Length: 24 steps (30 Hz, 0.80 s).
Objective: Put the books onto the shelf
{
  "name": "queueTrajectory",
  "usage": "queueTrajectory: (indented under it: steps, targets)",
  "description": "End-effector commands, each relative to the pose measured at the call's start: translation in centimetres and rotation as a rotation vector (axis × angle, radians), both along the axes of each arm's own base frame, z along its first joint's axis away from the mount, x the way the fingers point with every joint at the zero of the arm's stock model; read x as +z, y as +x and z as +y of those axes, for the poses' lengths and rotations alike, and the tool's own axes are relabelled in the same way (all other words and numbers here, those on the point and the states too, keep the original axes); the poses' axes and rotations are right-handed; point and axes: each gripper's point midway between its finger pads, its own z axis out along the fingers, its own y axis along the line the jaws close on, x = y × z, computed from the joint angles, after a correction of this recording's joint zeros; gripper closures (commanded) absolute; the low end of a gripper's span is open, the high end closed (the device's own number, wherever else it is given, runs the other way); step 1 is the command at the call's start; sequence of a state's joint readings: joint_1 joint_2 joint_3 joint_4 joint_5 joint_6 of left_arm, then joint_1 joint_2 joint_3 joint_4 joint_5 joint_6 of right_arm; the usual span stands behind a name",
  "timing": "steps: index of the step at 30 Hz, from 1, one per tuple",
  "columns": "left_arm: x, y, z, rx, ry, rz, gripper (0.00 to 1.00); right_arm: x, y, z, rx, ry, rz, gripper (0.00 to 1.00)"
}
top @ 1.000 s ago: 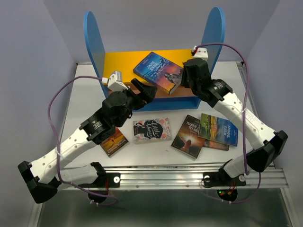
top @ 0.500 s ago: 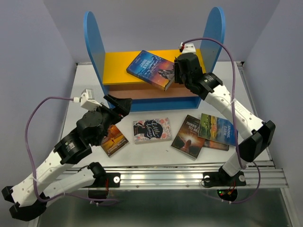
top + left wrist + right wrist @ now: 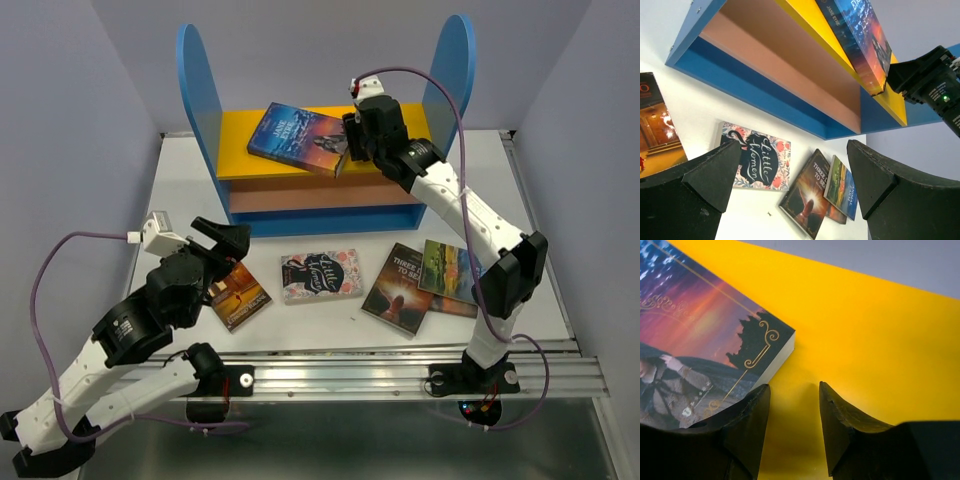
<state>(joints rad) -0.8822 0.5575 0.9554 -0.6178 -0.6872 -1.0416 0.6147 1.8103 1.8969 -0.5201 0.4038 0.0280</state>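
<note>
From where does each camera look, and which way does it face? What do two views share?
Top external: above and behind the arms, looking down on the table, the shelf and loose books; the left arm and right arm show.
Left wrist: high above the table, facing the shelf's front; its own fingers show.
Right wrist: just over the yellow top board; its own fingers show.
Shared: both wrist views show the blue-purple book.

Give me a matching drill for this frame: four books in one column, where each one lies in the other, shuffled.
1 blue-purple book
2 Little Women book
3 green landscape book
4 orange-brown book

A overlapping the dark book, right side of the table
B on the yellow top board of the shelf
C on the table, before the middle of the shelf
D on the table, by the left gripper

Pairs: 1-B, 2-C, 3-A, 4-D
</note>
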Motion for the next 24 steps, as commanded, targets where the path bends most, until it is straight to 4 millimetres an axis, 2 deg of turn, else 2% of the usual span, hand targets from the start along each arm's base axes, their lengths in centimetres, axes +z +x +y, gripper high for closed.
queueTrajectory:
  steps: [1,6,9,19,20,24]
  targets:
    - [-0.5,0.1,1.3,0.061,0.019,0.005,0.01,3.9,2.6,0.6,0.035,0.008,-0.127,0.49]
    - [-1.0,0.2,1.5,0.075,0.038,0.023,0.01,3.9,4.6,2.1,0.101,-0.017,-0.153,0.46]
    - [-1.2,0.2,1.6,0.084,0.043,0.033,0.01,3.5,5.2,3.3,0.165,-0.039,-0.165,0.46]
    - [-1.3,-0.3,3.2,0.145,0.038,0.035,0.01,3.9,5.6,8.3,0.413,0.002,-0.227,0.44]
    - [-1.4,-0.3,3.3,0.148,0.036,0.037,0.01,4.4,5.7,8.5,0.418,0.015,-0.237,0.44]
    - [-1.6,-0.2,3.7,0.177,0.038,0.047,0.01,4.2,5.9,9.8,0.474,0.027,-0.245,0.43]
